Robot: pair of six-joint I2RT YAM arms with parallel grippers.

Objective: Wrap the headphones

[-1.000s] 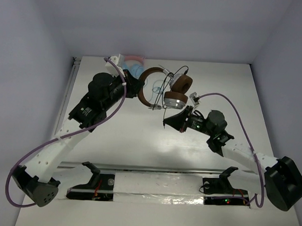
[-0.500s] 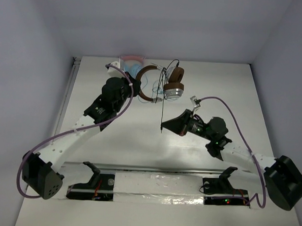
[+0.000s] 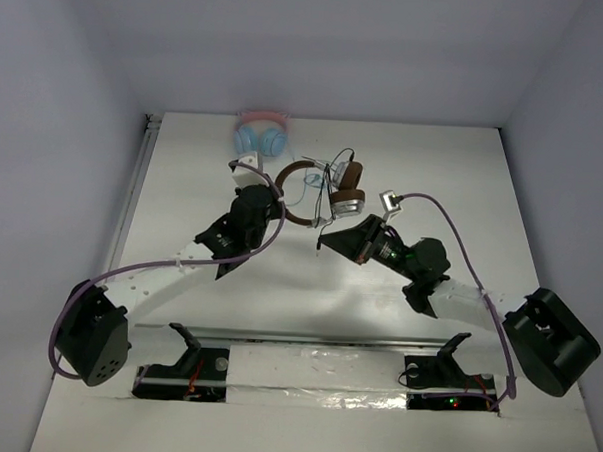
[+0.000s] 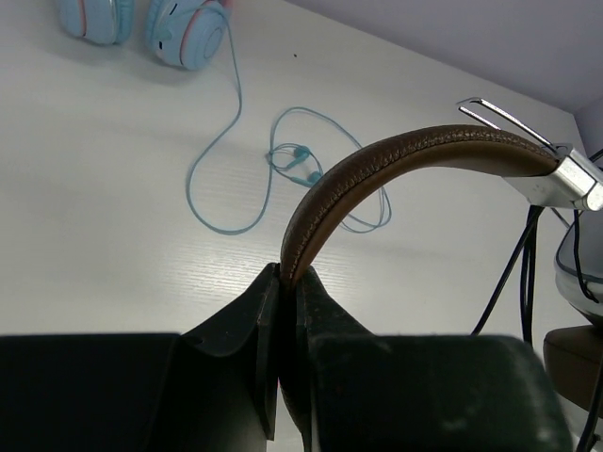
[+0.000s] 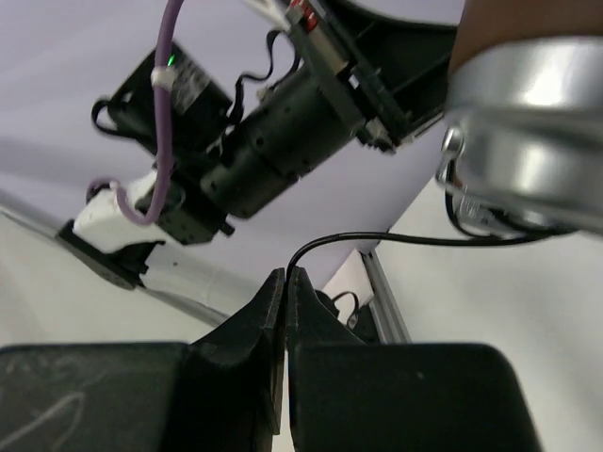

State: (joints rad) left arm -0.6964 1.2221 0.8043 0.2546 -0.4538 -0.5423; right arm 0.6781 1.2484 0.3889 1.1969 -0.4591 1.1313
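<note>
The headphones (image 3: pixel 333 190) hang over the middle of the table, brown headband (image 4: pixel 415 155) to the left and silver-rimmed ear cups (image 3: pixel 349 198) to the right. My left gripper (image 3: pixel 274 202) is shut on the middle of the headband's curve; the left wrist view shows the leather strip pinched between its fingertips (image 4: pixel 290 274). My right gripper (image 3: pixel 324 244) sits just below and in front of the ear cups, shut on the thin dark cable (image 5: pixel 377 237). That cable arcs from the gripper's tips (image 5: pixel 286 273) up to the silver ear cup (image 5: pixel 528 160).
Pink-and-light-blue headphones (image 3: pixel 261 136) lie at the back of the table. Their blue cable (image 4: pixel 236 141) loops across the surface under the brown headband. A metal rail (image 3: pixel 307 338) runs along the near edge by the arm bases.
The left arm has come down and drawn back, carrying the headphones lower and slightly nearer. The pink-and-blue headphones are now uncovered. The right gripper has kept its hold on the cable and shifted slightly left.
</note>
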